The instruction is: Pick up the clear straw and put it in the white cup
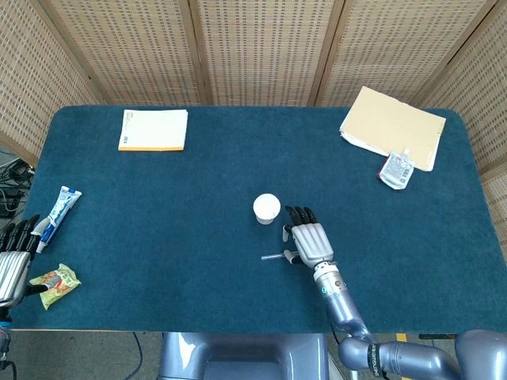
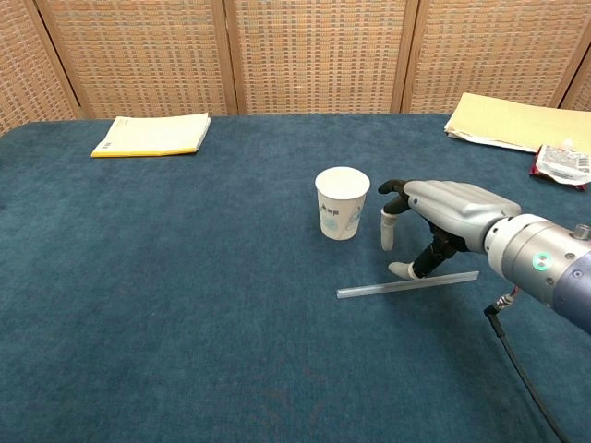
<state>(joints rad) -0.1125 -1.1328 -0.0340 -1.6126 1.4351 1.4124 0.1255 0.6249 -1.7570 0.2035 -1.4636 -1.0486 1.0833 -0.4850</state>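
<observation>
The clear straw (image 2: pixel 407 284) lies flat on the blue table, in front of the white cup (image 2: pixel 342 203); only its left end (image 1: pixel 270 256) shows in the head view. The cup (image 1: pixel 266 208) stands upright and holds nothing. My right hand (image 2: pixel 445 210) hovers low just right of the cup and directly over the straw's right half, fingers apart and pointing forward, thumb tip close to the straw, nothing held. This right hand (image 1: pixel 309 241) covers most of the straw in the head view. My left hand (image 1: pixel 11 261) hangs at the table's left edge, its grip unclear.
A yellow-edged notebook (image 1: pixel 154 129) lies at the back left, a manila folder (image 1: pixel 393 126) with a small packet (image 1: pixel 395 169) at the back right. A toothpaste tube (image 1: pixel 59 212) and a snack packet (image 1: pixel 55 285) lie beside the left hand.
</observation>
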